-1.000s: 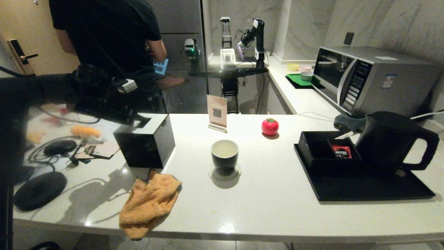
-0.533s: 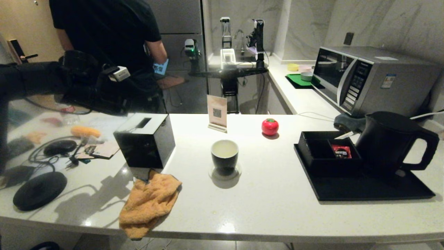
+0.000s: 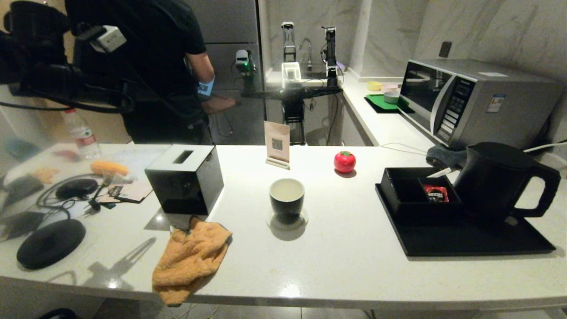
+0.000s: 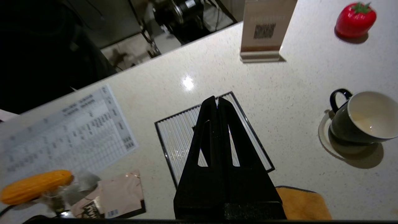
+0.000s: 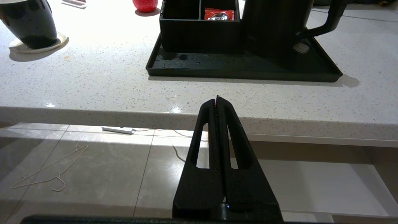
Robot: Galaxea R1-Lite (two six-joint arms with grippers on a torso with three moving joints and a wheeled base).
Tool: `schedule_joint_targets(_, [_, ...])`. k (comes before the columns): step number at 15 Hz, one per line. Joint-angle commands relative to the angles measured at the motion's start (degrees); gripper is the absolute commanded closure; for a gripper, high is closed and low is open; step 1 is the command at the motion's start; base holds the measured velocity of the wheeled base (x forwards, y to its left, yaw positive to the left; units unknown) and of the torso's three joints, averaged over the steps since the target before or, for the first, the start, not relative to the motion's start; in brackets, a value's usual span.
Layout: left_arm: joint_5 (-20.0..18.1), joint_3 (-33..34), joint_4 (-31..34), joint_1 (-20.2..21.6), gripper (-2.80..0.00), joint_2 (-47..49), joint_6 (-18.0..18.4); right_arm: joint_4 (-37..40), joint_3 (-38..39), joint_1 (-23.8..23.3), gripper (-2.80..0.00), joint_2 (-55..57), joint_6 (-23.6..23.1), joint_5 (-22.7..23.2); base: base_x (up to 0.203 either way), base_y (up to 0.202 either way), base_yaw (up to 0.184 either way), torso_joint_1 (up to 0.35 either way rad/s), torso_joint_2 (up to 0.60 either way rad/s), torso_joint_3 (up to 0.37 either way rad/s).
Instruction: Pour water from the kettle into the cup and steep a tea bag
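Counter edge: an orange cloth (image 3: 189, 261) droops over the near lip of the white counter (image 3: 336, 270), with a flat black disc (image 3: 51, 243) off to the left.
Right gripper (image 5: 217, 99): parked low in front of the counter, below its edge, jaws pressed together and holding nothing.
Tray (image 3: 465, 241): black, on the right side of the counter; it carries the kettle and a divided box.
Kettle (image 3: 500, 181): matte black, upright on the tray's far right part, lid on, handle facing right; what it holds cannot be seen.
Divided box (image 3: 418, 190): black, just left of the kettle; a red sachet (image 3: 436, 193) lies in its right compartment, the left one looks dark.
Cup (image 3: 287, 197): mid-counter on a small clear coaster, well apart from the tray; white inside, with a faint pale pool at the bottom.
Tissue box (image 3: 186, 177): black with a slotted white top, left of the cup.
Left gripper (image 4: 217, 100): raised high above the tissue box, jaws pressed together, empty.
Far side: a red tomato-shaped object (image 3: 344, 161), a card stand (image 3: 277, 144), a microwave (image 3: 478, 102), and a person in black (image 3: 146, 62) behind the counter.
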Motion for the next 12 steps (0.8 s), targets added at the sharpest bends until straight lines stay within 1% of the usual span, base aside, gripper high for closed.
schedule_joint_targets(1, [0.06, 2.81, 0.07, 0.57, 0.00, -8.58, -0.05, 0.01, 0.00, 0.00, 0.00, 0.07, -0.03, 0.05, 0.000, 0.000, 0.000, 0.000, 0.00, 0.000])
schedule_joint_targets(2, [0.15, 5.49, 0.04, 0.63, 0.00, -11.74, -0.09, 0.01, 0.00, 0.00, 0.00, 0.07, -0.03, 0.05, 0.000, 0.000, 0.000, 0.000, 0.00, 0.000])
schedule_joint_targets(4, [0.65, 12.92, -0.01, 0.35, 0.00, -19.20, -0.44, 0.01, 0.00, 0.00, 0.00, 0.07, -0.03, 0.05, 0.000, 0.000, 0.000, 0.000, 0.00, 0.000])
schedule_joint_targets(7, [3.40, 28.92, -1.35, -2.31, 0.00, -31.70, -2.28, 0.01, 0.00, 0.00, 0.00, 0.07, -0.03, 0.05, 0.000, 0.000, 0.000, 0.000, 0.00, 0.000])
schedule_joint_targets(9, [6.92, 41.34, -5.48, -6.74, 0.00, -39.72, -5.11, 0.01, 0.00, 0.00, 0.00, 0.07, -0.03, 0.05, 0.000, 0.000, 0.000, 0.000, 0.00, 0.000])
schedule_joint_targets(11, [11.64, 53.70, -11.59, -12.40, 0.00, -46.78, -7.62, 0.01, 0.00, 0.00, 0.00, 0.07, -0.03, 0.05, 0.000, 0.000, 0.000, 0.000, 0.00, 0.000])
schedule_joint_targets(12, [14.14, 60.47, -15.05, -14.49, 0.00, -50.27, -8.48, 0.01, 0.00, 0.00, 0.00, 0.07, -0.03, 0.05, 0.000, 0.000, 0.000, 0.000, 0.00, 0.000])
